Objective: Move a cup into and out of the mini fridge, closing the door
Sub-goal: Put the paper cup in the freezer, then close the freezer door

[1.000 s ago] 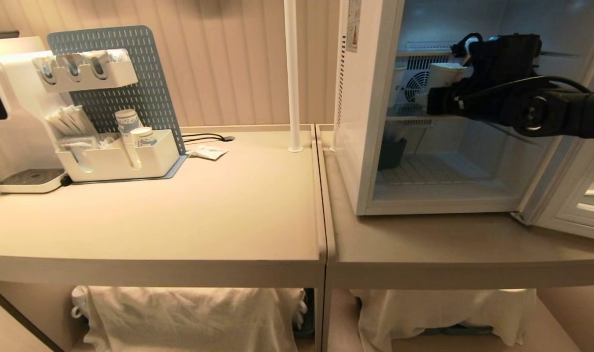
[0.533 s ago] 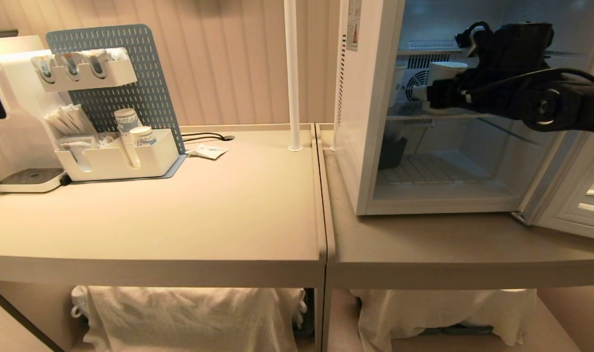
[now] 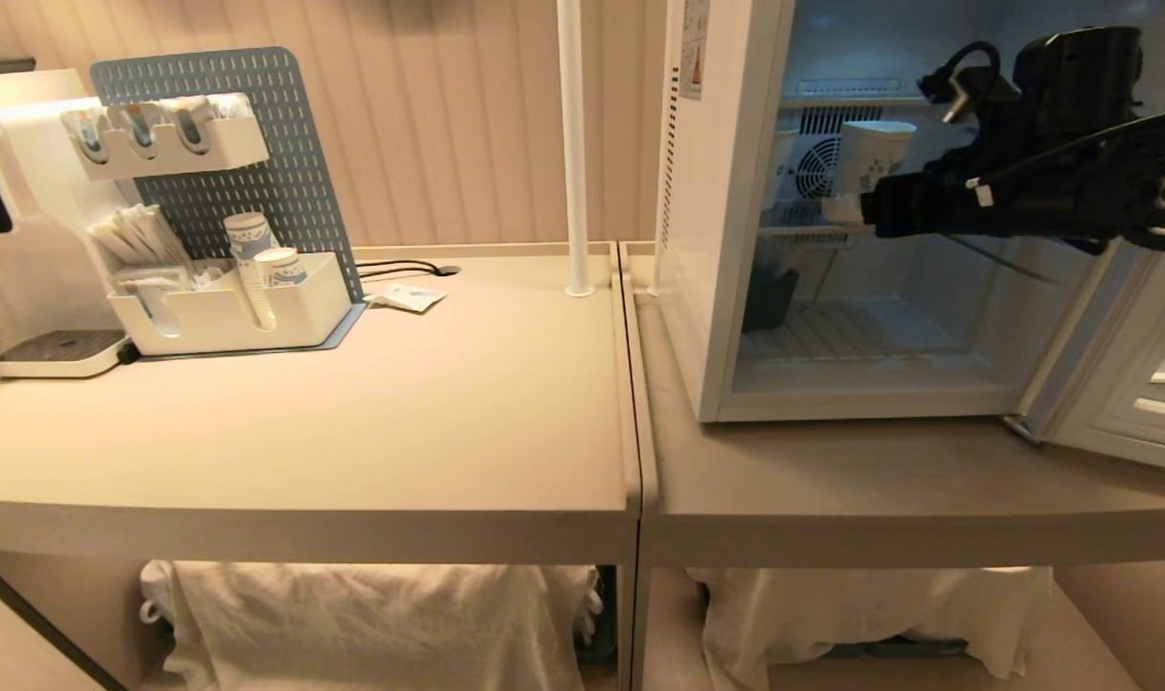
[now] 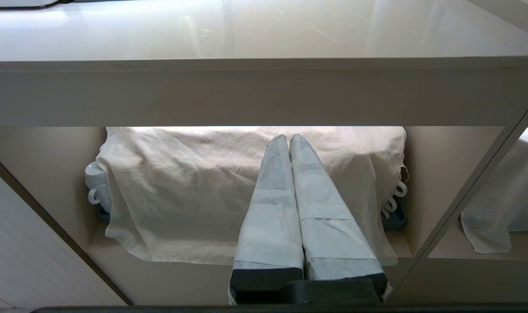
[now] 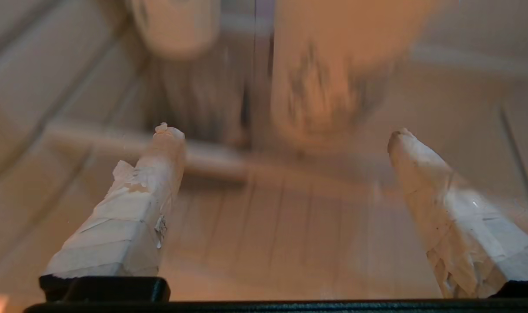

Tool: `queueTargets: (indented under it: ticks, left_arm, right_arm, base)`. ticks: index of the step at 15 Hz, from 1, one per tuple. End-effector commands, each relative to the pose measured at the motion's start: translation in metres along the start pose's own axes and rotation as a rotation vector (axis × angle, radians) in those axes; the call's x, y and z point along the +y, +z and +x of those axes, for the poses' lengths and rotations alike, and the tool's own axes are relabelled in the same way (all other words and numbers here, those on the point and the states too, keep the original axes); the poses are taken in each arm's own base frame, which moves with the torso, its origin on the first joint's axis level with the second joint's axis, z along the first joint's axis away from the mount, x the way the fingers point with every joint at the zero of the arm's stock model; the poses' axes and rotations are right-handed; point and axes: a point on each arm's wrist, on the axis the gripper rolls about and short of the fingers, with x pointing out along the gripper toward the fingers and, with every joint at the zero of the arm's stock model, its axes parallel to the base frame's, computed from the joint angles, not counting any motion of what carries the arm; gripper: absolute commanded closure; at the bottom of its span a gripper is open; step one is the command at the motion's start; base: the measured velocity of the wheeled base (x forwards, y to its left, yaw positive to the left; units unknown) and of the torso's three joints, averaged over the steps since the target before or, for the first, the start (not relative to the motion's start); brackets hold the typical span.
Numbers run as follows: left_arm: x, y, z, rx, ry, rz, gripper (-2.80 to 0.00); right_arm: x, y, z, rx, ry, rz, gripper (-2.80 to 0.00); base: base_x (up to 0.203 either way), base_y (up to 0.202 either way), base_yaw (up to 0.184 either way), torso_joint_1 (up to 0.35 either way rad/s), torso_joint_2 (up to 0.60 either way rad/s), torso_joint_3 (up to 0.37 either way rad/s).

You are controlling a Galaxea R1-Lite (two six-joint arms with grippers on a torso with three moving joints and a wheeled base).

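Backing out cleanly mattered most, so I kept the right pincer (image 5: 285, 134) spread wide and clear of the cup (image 3: 873, 154) standing on the mini fridge (image 3: 726, 288) shelf; the left pincer (image 4: 289, 141) hung clenched below the bench (image 3: 352, 422).

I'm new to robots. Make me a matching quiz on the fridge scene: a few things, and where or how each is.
Things:
1. cup
2. right gripper
3. left gripper
4. door

States:
A. shut, low in front of the table
B. swung open
C. standing on a fridge shelf
D. open, just in front of the cup, holding nothing

Pairs: 1-C, 2-D, 3-A, 4-B
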Motion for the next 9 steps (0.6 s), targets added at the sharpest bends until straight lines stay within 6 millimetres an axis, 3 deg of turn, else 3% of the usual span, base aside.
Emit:
queueTargets:
  ticks: [1, 4, 5, 9]
  left_arm:
    - [0.000, 0.000, 0.000, 0.000, 0.000, 0.000, 0.00]
    - [0.000, 0.000, 0.000, 0.000, 0.000, 0.000, 0.00]
    - [0.000, 0.000, 0.000, 0.000, 0.000, 0.000, 0.00]
    - [0.000, 0.000, 0.000, 0.000, 0.000, 0.000, 0.00]
  right_arm:
    - [0.001, 0.007, -0.039, 0.008, -0.005, -0.001, -2.80]
    - [0.001, 0.000, -0.078, 0.053, -0.010, 0.003, -2.80]
    - [0.001, -0.002, -0.092, 0.057, -0.015, 0.004, 0.00]
    - [0.002, -0.012, -0.150, 0.048, -0.081, -0.014, 0.00]
  base:
    - [0.000, 0.000, 0.000, 0.000, 0.00, 0.000]
    - [0.000, 0.000, 0.000, 0.000, 0.00, 0.000]
    - [0.000, 0.000, 0.000, 0.000, 0.00, 0.000]
    - [0.000, 0.000, 0.000, 0.000, 0.00, 0.000]
